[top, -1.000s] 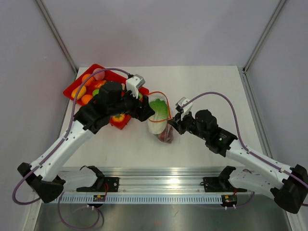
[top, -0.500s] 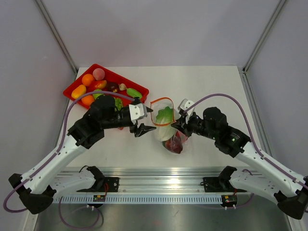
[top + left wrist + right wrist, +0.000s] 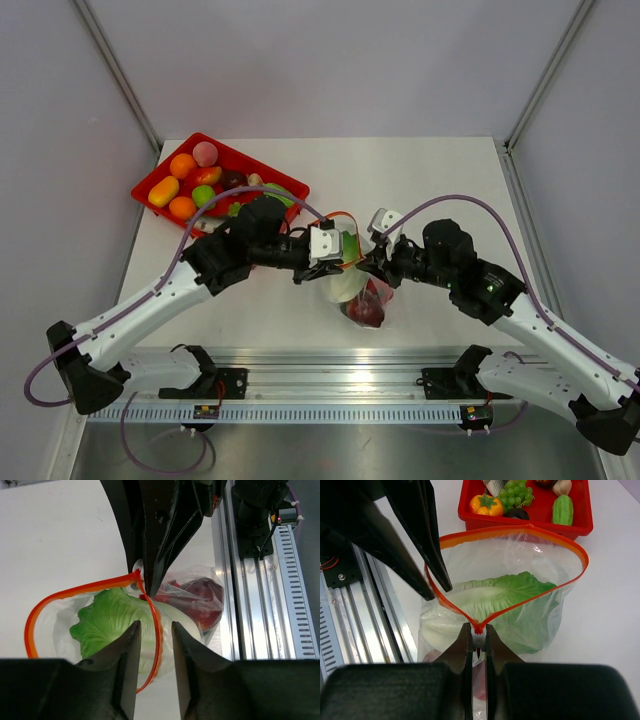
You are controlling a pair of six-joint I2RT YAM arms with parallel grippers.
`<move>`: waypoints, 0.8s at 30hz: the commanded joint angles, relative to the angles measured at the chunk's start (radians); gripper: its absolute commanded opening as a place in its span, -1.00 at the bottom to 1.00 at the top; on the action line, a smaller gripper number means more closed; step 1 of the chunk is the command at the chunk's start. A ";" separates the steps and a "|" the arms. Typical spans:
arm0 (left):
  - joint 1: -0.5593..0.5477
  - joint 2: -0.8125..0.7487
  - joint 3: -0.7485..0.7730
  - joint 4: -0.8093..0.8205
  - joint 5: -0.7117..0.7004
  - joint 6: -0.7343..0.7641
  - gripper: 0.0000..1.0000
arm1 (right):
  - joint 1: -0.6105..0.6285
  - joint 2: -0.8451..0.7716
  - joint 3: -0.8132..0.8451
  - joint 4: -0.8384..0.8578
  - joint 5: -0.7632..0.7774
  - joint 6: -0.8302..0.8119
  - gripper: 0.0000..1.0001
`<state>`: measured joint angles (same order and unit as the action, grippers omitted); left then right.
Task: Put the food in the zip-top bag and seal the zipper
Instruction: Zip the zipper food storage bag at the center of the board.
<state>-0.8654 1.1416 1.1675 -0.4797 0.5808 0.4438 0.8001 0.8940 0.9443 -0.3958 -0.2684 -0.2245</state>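
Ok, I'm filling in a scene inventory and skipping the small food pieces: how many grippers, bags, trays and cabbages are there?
Grippers: 2 (left gripper, right gripper)
Bags: 1 (zip-top bag)
Trays: 1 (red tray)
Cabbages: 1 (cabbage, inside the bag)
Total: 5

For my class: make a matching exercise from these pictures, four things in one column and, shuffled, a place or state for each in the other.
Column one:
1 cabbage
2 cucumber
3 right gripper
4 left gripper

Column two:
A in the red tray
B shut on the end of the zipper
C inside the clear bag
D jaws apart, astride the zipper

Pairs: 1-C, 2-A, 3-B, 4-D
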 commanded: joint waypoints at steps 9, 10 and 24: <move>-0.004 0.043 0.066 0.148 -0.278 -0.439 -1.00 | -0.001 -0.107 -0.001 0.113 0.150 0.091 -0.15; -0.004 0.037 0.046 0.177 -0.277 -0.509 -1.00 | -0.001 -0.121 -0.025 0.124 0.153 0.103 -0.01; -0.004 -0.017 -0.068 0.326 -0.329 -0.597 -1.00 | -0.002 -0.110 -0.118 0.189 0.158 0.261 0.23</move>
<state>-0.8688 1.1431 1.0767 -0.2428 0.2710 -0.1326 0.7994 0.7532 0.8330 -0.2802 -0.1013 0.0059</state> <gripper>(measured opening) 0.005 0.608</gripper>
